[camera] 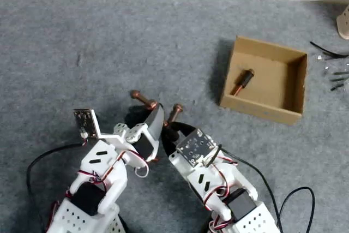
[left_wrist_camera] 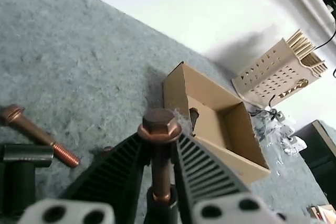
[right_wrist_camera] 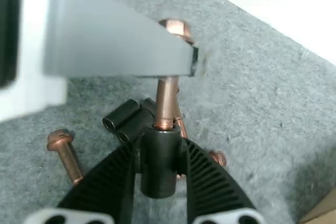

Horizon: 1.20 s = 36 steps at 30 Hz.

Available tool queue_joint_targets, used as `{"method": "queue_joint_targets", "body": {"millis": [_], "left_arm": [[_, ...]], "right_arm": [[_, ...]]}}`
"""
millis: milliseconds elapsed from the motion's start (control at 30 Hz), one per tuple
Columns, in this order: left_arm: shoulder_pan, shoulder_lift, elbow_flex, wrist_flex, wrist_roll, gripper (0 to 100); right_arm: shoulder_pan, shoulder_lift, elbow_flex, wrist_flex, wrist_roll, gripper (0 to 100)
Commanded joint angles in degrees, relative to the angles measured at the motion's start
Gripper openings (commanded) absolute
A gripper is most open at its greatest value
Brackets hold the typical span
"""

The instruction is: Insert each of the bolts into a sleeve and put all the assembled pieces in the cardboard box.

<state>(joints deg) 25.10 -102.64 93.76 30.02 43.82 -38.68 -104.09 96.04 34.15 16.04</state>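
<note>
My left gripper (left_wrist_camera: pixel 159 139) is shut on a copper bolt (left_wrist_camera: pixel 159 126) just under its hex head. The bolt's tip sits in the mouth of a black sleeve (right_wrist_camera: pixel 157 163), and my right gripper (right_wrist_camera: pixel 157 148) is shut on that sleeve. In the high view both grippers meet at the table's middle front, left (camera: pixel 160 118) and right (camera: pixel 173 133), with the held bolt (camera: pixel 174 113) between them. The cardboard box (camera: pixel 264 110) stands at the right and holds one assembled piece (camera: pixel 244 81). A loose bolt (camera: pixel 143 98) lies just beyond the grippers.
Two loose black sleeves (right_wrist_camera: pixel 123 119) and two more bolts (right_wrist_camera: pixel 65 150) (right_wrist_camera: pixel 216 158) lie on the grey carpet under the grippers. Cables and small parts (camera: pixel 332 72) lie right of the box. A perforated white holder (left_wrist_camera: pixel 278 69) stands behind the box.
</note>
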Motion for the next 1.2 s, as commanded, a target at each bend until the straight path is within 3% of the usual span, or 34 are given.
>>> {"method": "queue_joint_targets", "body": {"millis": [0,133,333,533,600,700,867,967,1067,1167], "left_arm": [[1.45,0.66,0.84,-0.62,-0.62,0],[1.10,0.66,1.80,-0.70,-8.79,0],[1.19,0.66,2.77,-0.70,-9.32,2],[1.36,0.75,2.51,3.60,-8.09,29],[0.92,0.66,1.98,3.43,-5.45,33],[-4.88,0.66,-0.92,3.08,0.35,30],[-25.98,0.66,-5.49,0.70,20.31,23],[-31.52,0.66,-4.09,-3.34,21.19,14],[-29.76,0.66,-1.71,-6.68,17.76,1],[-24.75,0.66,0.04,-7.30,8.62,2]], "right_arm": [[1.10,-1.19,5.76,-0.22,0.44,0.3],[1.19,-1.10,5.76,-0.04,0.44,0.3],[2.95,-1.19,5.76,-0.22,0.44,0.3],[2.95,-1.19,5.76,-0.22,0.44,0.3],[2.95,-1.19,5.76,-0.22,0.44,0.3],[3.03,-1.19,5.76,-0.13,0.44,0.3],[3.03,-1.19,5.76,-0.13,0.44,0.3],[3.56,-1.19,5.76,-0.13,0.44,0.3],[5.93,-1.19,5.76,-0.92,0.44,0.3],[8.48,-1.19,5.76,-2.86,0.18,0.3]]}}
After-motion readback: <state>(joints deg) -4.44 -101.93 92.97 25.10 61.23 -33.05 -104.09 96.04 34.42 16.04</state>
